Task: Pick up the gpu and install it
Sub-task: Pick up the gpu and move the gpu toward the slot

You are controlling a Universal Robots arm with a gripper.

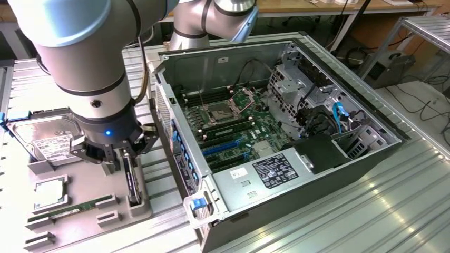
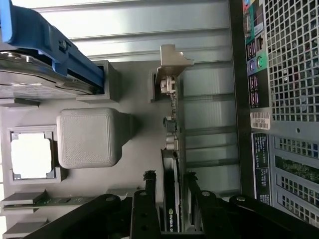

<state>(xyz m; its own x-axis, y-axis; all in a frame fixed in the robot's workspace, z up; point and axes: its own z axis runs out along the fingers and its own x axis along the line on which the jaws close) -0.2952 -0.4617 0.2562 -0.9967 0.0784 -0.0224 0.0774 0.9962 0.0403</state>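
Jaws parted astride gpu [image 2: 172, 191], computer case [image 2: 286, 99] alongside

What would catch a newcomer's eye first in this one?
The gripper, down over the gpu, which stands on edge in the grey tray at the exterior view's left. Next, the open computer case at that view's right, its motherboard bare.

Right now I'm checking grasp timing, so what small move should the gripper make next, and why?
Probably close the fingers. In the wrist view the gripper straddles the gpu, which stands on edge in its slot on the grey tray. One finger sits on each side with a slim gap showing, so the card looks lined up but not yet clamped.
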